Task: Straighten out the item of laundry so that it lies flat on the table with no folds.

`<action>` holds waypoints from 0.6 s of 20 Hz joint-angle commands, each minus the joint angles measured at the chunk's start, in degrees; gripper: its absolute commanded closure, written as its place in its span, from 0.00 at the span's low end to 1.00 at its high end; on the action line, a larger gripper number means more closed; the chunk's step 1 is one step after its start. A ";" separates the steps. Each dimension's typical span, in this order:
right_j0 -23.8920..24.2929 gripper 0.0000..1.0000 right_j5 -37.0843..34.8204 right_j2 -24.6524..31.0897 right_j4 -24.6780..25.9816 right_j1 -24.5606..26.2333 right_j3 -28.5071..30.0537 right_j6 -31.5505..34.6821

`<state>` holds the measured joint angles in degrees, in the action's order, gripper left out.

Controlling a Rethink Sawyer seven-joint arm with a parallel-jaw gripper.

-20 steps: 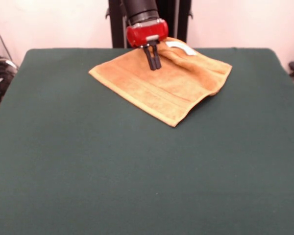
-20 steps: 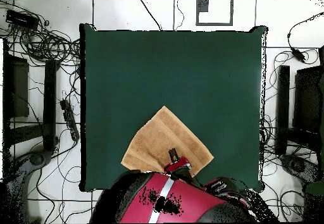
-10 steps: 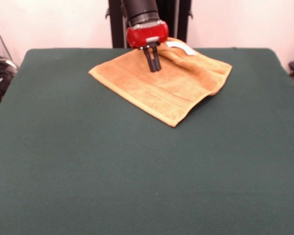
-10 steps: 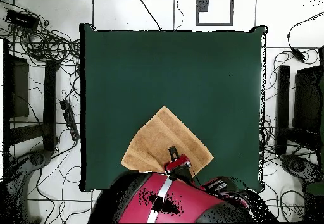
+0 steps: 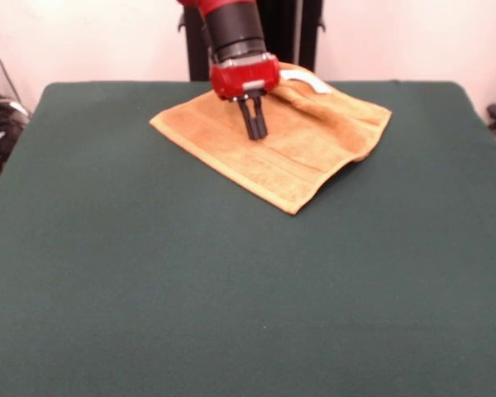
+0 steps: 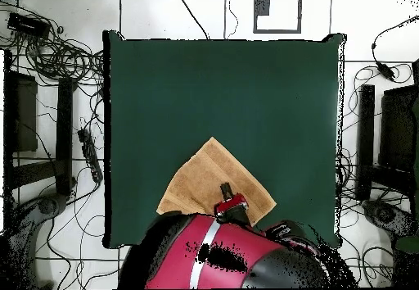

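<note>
Front view shows the towel (image 5: pixel 273 145) at the far middle of the green surface (image 5: pixel 231 289), its left part flat; the claw (image 5: pixel 253 124), fingers narrowly together and holding nothing, hangs over its middle. Rightward a raised fold remains. Under that fold nothing shows.

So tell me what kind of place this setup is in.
Most likely a robotics lab, not a home. A red and black arm with a claw works over an orange-tan towel on a green cloth-covered table, and loose cables and equipment stands crowd the tiled floor around it.
</note>
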<state>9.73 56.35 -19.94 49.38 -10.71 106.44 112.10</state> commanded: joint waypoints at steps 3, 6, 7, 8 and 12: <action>-2.06 1.00 -10.62 9.34 4.72 5.10 -13.64 7.04; -1.90 1.00 -13.47 11.53 11.53 5.19 -15.45 13.08; -2.00 1.00 -14.32 11.98 13.14 5.41 -16.02 14.39; -1.89 1.00 -14.85 12.54 14.65 5.55 -16.51 16.00; -2.14 1.00 -18.01 14.35 21.74 5.74 -18.52 23.71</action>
<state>9.71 54.39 -19.15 64.51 -9.76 97.89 112.52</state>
